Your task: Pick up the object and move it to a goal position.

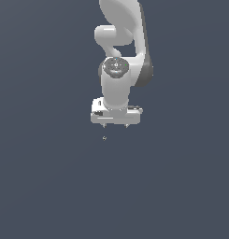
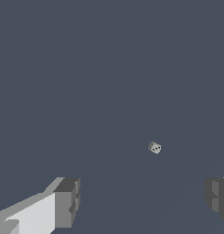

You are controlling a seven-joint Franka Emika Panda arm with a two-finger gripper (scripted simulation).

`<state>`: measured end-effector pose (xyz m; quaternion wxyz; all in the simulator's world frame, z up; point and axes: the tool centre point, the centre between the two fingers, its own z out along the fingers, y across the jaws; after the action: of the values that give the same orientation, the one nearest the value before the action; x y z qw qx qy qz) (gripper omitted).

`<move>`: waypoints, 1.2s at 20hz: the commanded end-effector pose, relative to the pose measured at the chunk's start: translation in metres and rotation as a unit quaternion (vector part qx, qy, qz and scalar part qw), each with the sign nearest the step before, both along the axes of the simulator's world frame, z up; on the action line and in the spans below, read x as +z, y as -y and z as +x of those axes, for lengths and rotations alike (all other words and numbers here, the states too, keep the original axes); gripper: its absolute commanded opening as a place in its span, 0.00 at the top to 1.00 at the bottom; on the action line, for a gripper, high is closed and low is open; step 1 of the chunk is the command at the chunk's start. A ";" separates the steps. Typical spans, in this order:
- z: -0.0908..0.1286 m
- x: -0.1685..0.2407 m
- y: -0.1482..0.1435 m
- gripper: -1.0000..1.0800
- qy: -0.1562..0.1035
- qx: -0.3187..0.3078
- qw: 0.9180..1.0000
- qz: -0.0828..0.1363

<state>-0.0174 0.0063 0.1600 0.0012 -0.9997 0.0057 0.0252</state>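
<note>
The object (image 1: pixel 104 138) is a tiny pale grey speck on the dark grey floor, just in front of the arm in the exterior view. It also shows in the wrist view (image 2: pixel 154 147) as a small pale lump with dark dots. My gripper (image 1: pixel 115 125) hangs open above it, fingertips pointing down, and the speck lies a little in front of the fingertip on the exterior view's left. In the wrist view the two grey fingertips (image 2: pixel 67 201) stand wide apart with nothing between them.
The white arm (image 1: pixel 118 70) rises behind the gripper at the upper middle of the exterior view. A plain dark grey floor (image 1: pixel 41 186) fills all around.
</note>
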 end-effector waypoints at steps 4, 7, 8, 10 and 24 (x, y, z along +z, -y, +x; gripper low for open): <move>-0.001 0.001 -0.001 0.04 -0.001 -0.001 1.000 0.003; -0.004 0.005 -0.002 0.04 -0.004 -0.004 1.000 0.010; -0.005 0.006 -0.003 0.04 -0.005 -0.005 1.000 0.012; -0.006 0.007 -0.003 0.04 -0.006 -0.006 1.000 0.014; -0.005 -0.002 0.003 0.04 -0.003 0.037 0.999 0.012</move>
<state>-0.0226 0.0044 0.1600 0.0130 -0.9992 -0.0225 0.0291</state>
